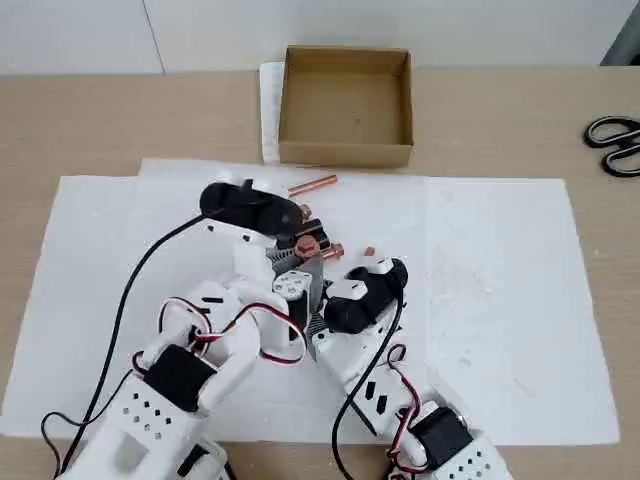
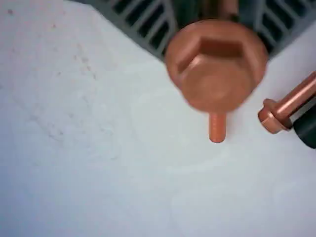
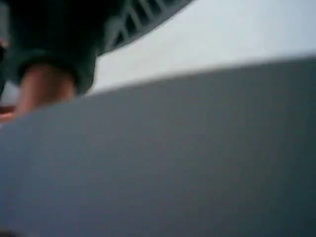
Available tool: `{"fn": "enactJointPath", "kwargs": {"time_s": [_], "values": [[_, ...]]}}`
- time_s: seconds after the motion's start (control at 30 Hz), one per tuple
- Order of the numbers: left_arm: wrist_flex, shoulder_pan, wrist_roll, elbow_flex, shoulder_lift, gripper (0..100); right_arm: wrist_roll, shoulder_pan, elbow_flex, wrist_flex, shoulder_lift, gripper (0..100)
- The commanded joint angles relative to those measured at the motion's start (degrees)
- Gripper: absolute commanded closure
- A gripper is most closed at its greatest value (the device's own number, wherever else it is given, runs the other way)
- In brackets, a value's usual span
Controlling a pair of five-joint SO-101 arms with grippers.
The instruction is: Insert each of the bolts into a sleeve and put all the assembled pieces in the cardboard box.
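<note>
Clamping the copper hex-head bolt point(image 2: 216, 66), shaft aimed at the white paper sheet point(image 2: 98, 148), the left gripper point(image 1: 303, 258) likely presents it for sleeving; the right gripper's point(image 1: 338, 262) hold I cannot tell.

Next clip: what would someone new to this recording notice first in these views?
A big copper bolt, head toward the left wrist camera, is gripped in the left end effector. In the high view, the two arms crowd together mid-table over the white paper. Beyond them the cardboard box stands open, with one copper piece lying just in front of it.
</note>
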Motion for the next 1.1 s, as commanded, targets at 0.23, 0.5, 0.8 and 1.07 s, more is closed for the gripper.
{"fn": "enactJointPath", "kwargs": {"time_s": [0.23, 0.5, 0.8, 1.07], "values": [[2.64, 0.79, -0.09, -1.27, -1.23, 99, -0.26, 0.13, 0.53, 0.04, 0.04, 99.5], [3.96, 0.97, -0.09, -1.27, -1.23, 99, -0.26, 0.13, 0.53, -0.04, -0.04, 99.5], [5.80, 0.97, -2.29, -1.63, -1.49, 97, -0.26, 0.13, 0.53, -0.13, -0.04, 99.5], [7.30, 0.79, -4.40, -2.68, -1.58, 82, -0.18, 0.13, 0.53, -0.22, -0.04, 99.5]]}}
